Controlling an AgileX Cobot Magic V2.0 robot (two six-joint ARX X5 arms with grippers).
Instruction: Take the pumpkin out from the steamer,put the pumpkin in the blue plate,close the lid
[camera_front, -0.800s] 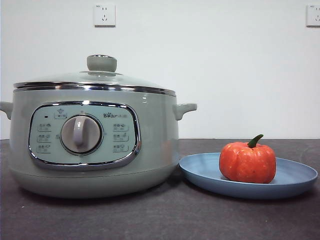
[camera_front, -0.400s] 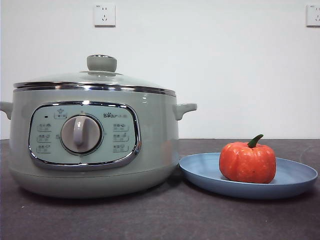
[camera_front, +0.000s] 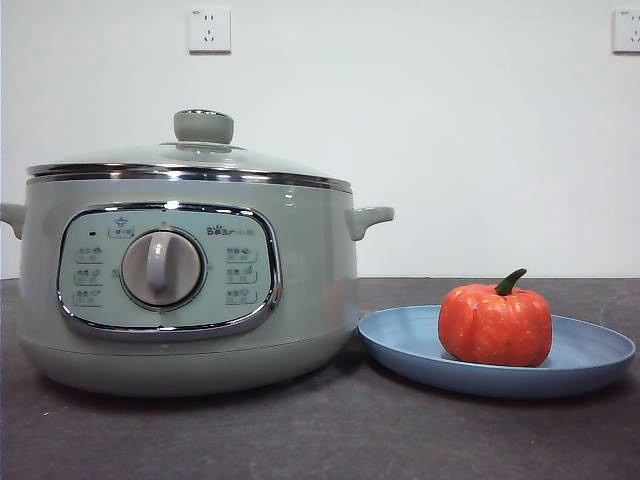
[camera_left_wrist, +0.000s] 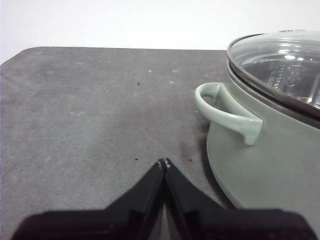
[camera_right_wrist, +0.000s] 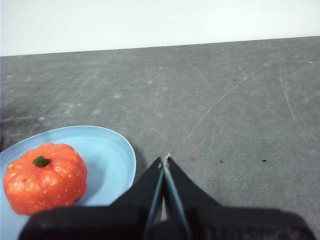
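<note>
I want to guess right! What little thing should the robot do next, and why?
Probably nothing more, just keep both arms resting. The pumpkin already sits on the blue plate, and the lid is on the steamer. The left gripper is shut beside the steamer and the right gripper is shut beside the plate, both holding nothing.

The steamer (camera_front: 190, 280) loses its left handle at the front view's edge; its panel labels are too small to read.
</note>
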